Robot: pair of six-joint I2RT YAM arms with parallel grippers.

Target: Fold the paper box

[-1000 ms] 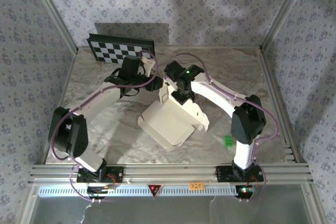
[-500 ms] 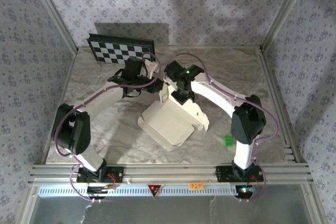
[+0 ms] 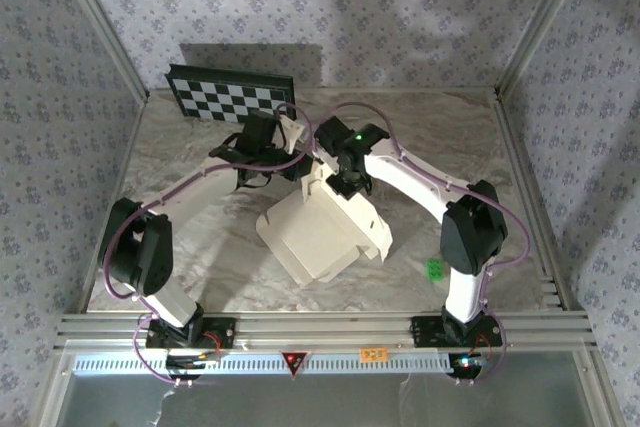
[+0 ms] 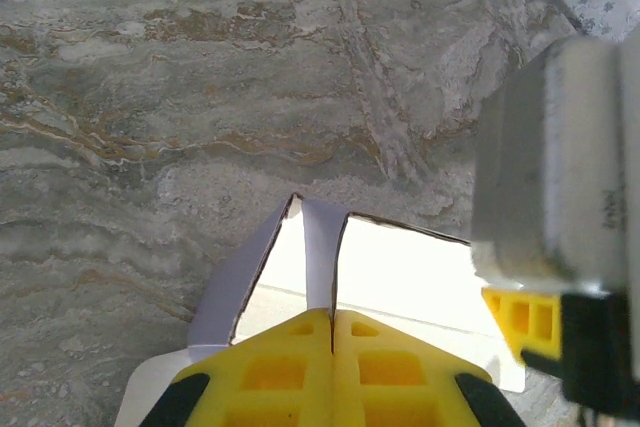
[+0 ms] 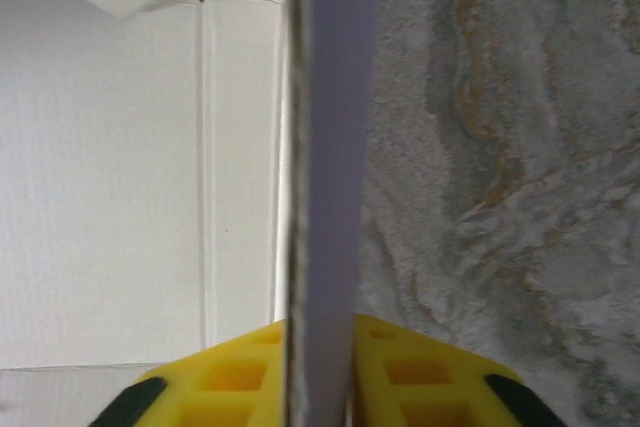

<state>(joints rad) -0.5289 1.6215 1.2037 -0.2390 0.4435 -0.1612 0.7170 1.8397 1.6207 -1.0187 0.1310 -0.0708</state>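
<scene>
Mid-fold on the paper box (image 3: 322, 237), lying near the middle of the surface (image 3: 450, 137), its far end tucked under both wrists. Left end effector (image 4: 332, 319) clenched on a thin flap at that far end, yellow fingers (image 4: 270, 372) pressed together with the flap's edge rising out of the seam. Right end effector (image 5: 320, 332) straddling an upright side wall, one finger to each side; easing open, not clamped. To do this step well: hold the pinched flap firmly, but swing it about its crease rather than dragging the whole box. Steer it inward beside the upright wall, using the right fingers as a guide to hold that wall vertical. Move slowly to avoid buckling the thin card, and watch the small gap between the two end effectors. Box set corner-on to the near edge, open side up, like a diamond from above. Long axis seemingly along the straddled wall, slanting from far-left to near-right, though nearly square and hard to call.
</scene>
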